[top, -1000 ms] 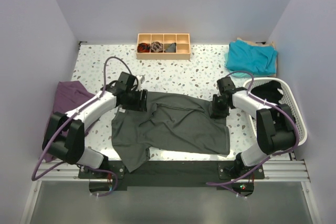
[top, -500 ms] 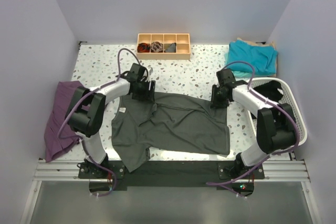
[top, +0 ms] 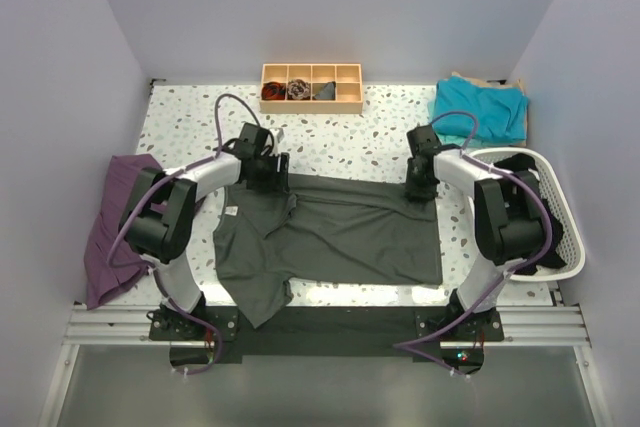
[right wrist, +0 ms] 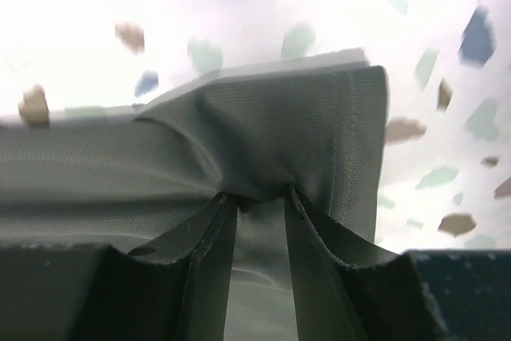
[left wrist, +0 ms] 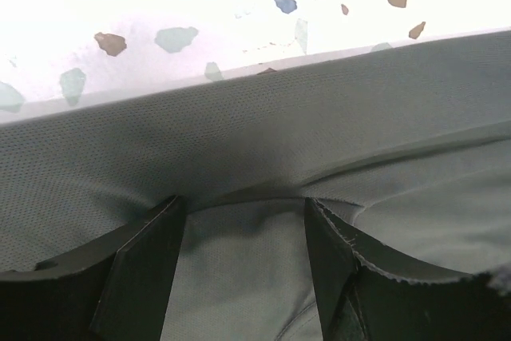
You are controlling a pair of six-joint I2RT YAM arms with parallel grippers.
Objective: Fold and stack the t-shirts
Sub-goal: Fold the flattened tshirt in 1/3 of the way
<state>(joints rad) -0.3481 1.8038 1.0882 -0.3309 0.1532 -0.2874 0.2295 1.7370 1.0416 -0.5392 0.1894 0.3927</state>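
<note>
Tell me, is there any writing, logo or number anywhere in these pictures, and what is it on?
No text can be read in any view.
White tag on the charcoal grey t-shirt: too small to read, if it is printed at all.
Teal t-shirt: no print shows.
Wooden compartment tray: no label shows.

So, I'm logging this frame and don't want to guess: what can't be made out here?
Wooden tray contents: top view, too small to identify.
Dark cloth in the white basket: top view, partly hidden by the right arm and the basket wall.
Whether the left gripper clamps the grey t-shirt: left wrist view, cloth fills the gap between the fingers.
</note>
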